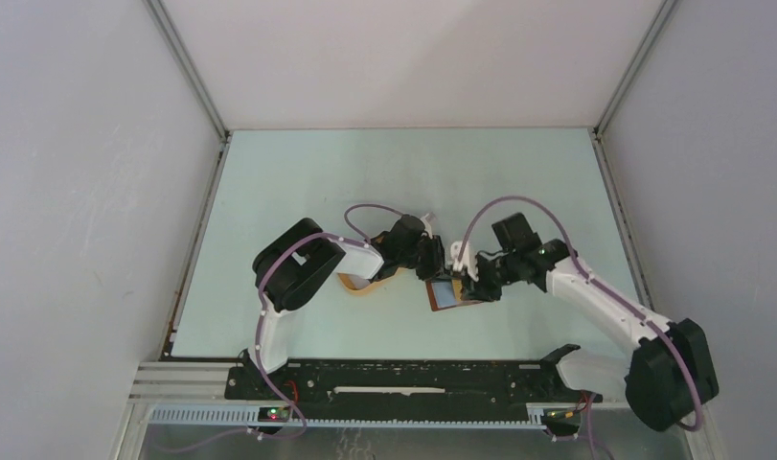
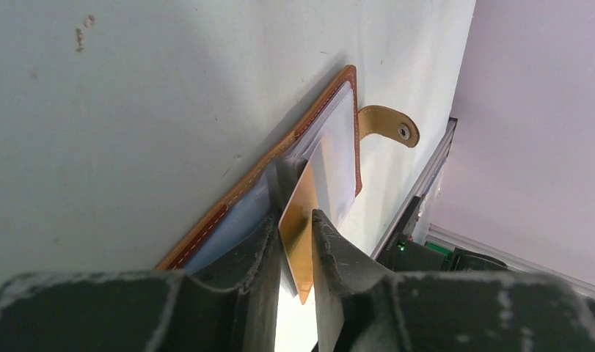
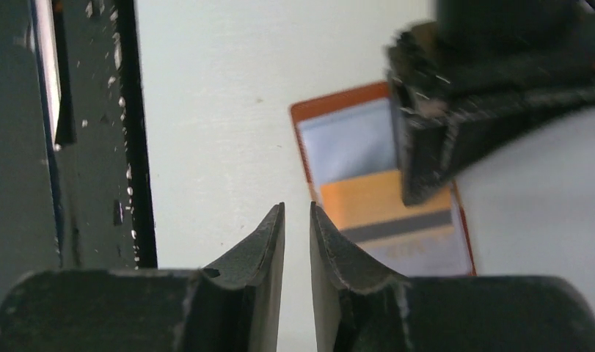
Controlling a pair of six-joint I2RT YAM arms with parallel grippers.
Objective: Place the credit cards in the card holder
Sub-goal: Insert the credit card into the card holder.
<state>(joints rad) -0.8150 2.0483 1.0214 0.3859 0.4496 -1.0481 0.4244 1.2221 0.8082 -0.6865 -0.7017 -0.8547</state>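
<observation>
The card holder (image 1: pixel 448 294) lies open on the table between the two arms, reddish-brown outside and pale blue-grey inside. In the left wrist view a gold credit card (image 2: pixel 303 198) stands on edge, its far end tucked into a pocket of the card holder (image 2: pixel 331 132). My left gripper (image 2: pixel 294 215) straddles the card's near end, jaws a little apart and open. The right wrist view shows the card (image 3: pixel 386 209), orange with a dark stripe, in the holder (image 3: pixel 338 139). My right gripper (image 3: pixel 297 209) hovers over the holder, narrowly open with nothing between its fingers.
An orange-yellow tray (image 1: pixel 355 285) lies partly under the left arm. The holder's strap with a snap (image 2: pixel 389 125) sticks out sideways. A black rail (image 3: pixel 136 132) runs along the table's near edge. Pale walls enclose the table.
</observation>
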